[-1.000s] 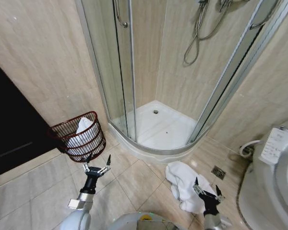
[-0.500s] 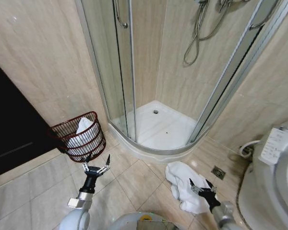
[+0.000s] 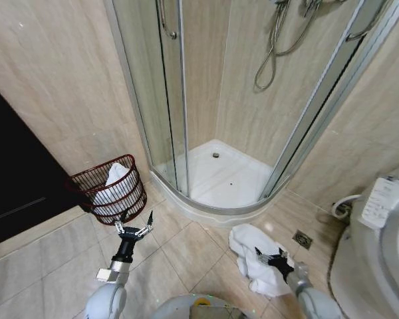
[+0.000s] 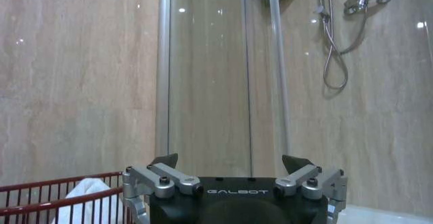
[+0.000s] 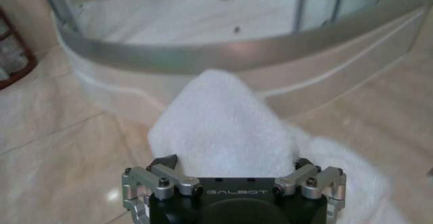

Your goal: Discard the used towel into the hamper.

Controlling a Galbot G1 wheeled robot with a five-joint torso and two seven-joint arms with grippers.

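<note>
A crumpled white towel lies on the tiled floor in front of the shower base. My right gripper hovers open over the towel's middle, with the cloth spread just beyond its fingers. The hamper, a dark red-brown wire basket holding white cloth, stands by the wall at the left. My left gripper is held open, pointing up, just in front of the hamper, whose rim sits beside it.
The curved shower enclosure with glass doors rises behind the towel. A toilet stands at the right and a floor drain lies next to the towel. A dark doorway lies at the left.
My right gripper has moved forward and to the left, from the towel's near edge to over its middle. The left arm has barely moved.
</note>
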